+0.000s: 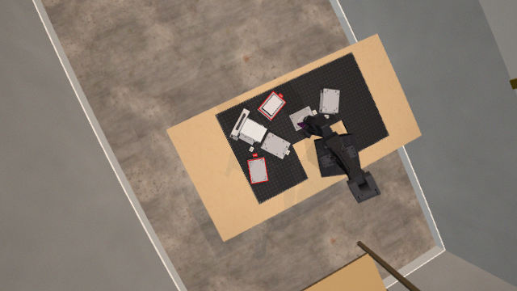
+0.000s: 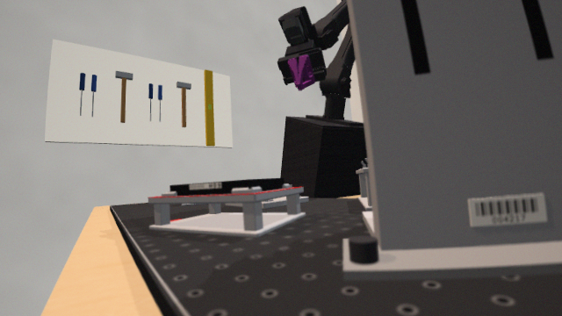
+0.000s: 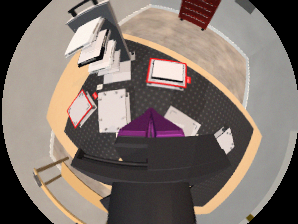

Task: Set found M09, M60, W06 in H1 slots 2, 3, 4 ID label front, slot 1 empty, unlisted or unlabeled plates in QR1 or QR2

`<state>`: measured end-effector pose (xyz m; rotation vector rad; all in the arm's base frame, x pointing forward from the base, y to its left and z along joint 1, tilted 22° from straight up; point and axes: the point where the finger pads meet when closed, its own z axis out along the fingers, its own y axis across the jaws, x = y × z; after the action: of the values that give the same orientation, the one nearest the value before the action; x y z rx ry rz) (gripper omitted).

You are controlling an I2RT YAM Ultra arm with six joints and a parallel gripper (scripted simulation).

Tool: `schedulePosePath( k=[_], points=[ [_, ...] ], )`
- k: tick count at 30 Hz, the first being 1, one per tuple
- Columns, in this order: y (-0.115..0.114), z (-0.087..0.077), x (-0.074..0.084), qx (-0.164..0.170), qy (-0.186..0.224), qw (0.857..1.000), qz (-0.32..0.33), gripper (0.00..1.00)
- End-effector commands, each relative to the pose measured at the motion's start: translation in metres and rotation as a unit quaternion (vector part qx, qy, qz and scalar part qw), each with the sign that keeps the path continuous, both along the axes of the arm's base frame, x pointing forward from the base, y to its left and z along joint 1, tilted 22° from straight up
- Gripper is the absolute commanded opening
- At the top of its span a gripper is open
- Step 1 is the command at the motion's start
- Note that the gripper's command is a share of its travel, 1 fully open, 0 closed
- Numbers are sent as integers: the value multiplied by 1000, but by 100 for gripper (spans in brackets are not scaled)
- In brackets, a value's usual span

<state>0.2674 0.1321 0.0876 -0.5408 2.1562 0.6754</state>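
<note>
The plate hotel H1 [image 1: 247, 130] [image 3: 93, 35] stands at the left of the black deck; in the exterior view its grey side wall [image 2: 439, 132] fills the right. Its slots and plate labels cannot be read from here. My gripper [image 1: 301, 123] [image 2: 302, 75] [image 3: 150, 111] has purple fingers, shut on nothing. It hangs high above the deck, over the edge of a grey nest [image 1: 300, 116] [image 3: 181, 119] near the arm's base. Two red-framed quarantine nests show, one behind the hotel [image 1: 271, 105] [image 3: 166, 72] and one in front [image 1: 258, 170] [image 3: 81, 106] [image 2: 228, 198].
A grey nest [image 1: 275, 145] [image 3: 113, 110] lies right of the hotel and another [image 1: 329, 101] [image 3: 225, 139] at the back right. The arm's black base [image 1: 363, 186] [image 2: 322, 154] stands at the table's front edge. A barcode sticker [image 2: 507, 209] is on the hotel wall.
</note>
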Motion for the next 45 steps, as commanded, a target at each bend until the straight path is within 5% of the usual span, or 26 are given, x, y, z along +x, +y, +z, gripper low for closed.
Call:
schedulePosePath(
  k=[1, 13, 45],
  points=[
    [3, 12, 7, 11, -50, 999, 15, 0],
    [17, 17, -2, 16, -66, 998, 20, 0],
    [93, 43, -61, 19, -64, 998, 20, 0]
  ],
)
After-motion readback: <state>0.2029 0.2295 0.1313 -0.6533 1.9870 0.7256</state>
